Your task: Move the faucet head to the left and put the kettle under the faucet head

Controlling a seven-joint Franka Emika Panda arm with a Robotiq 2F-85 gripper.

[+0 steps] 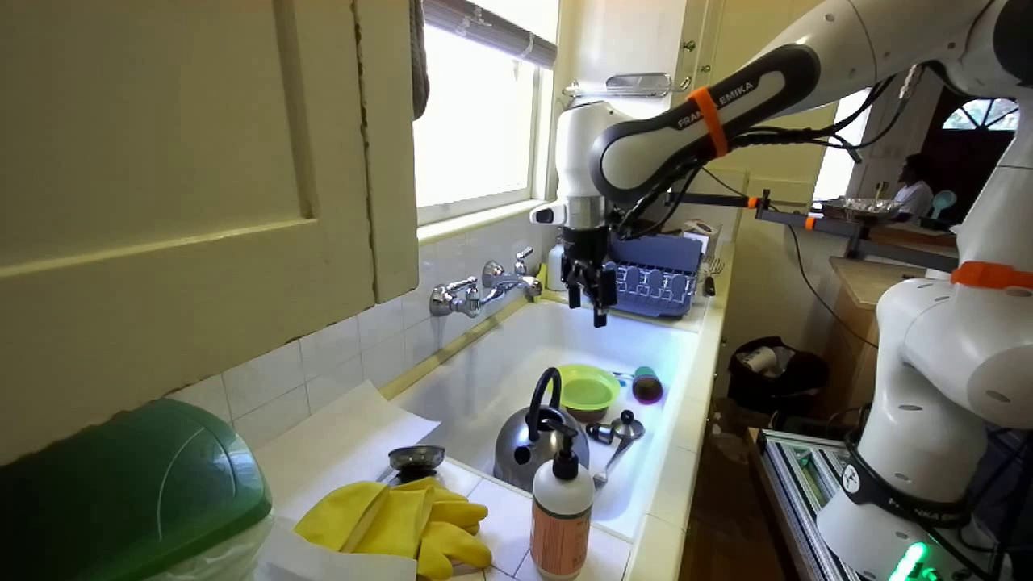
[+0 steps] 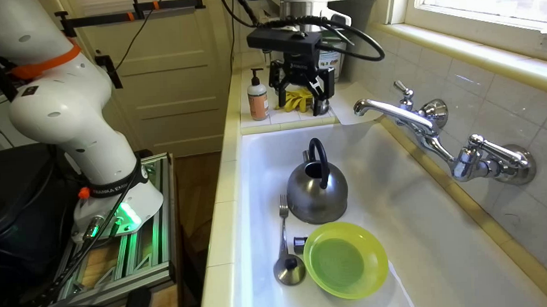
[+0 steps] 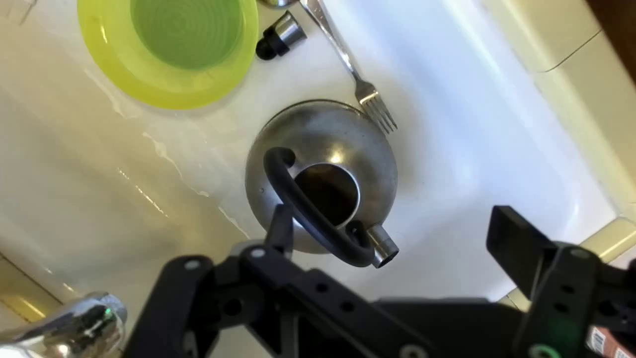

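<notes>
The steel kettle stands upright in the white sink, its black arched handle up. It also shows in an exterior view and the wrist view, where its round top opening is uncovered. The chrome faucet head reaches from the wall tap over the sink, its tip to one side of the kettle. Its end shows in the wrist view at lower left. My gripper is open and empty above the kettle. It hangs well clear of it in both exterior views.
A yellow-green bowl, a fork and a small black-and-steel piece lie near the kettle. A cup lies farther along. A pump bottle and yellow gloves sit at one sink end, a dish rack at the opposite end.
</notes>
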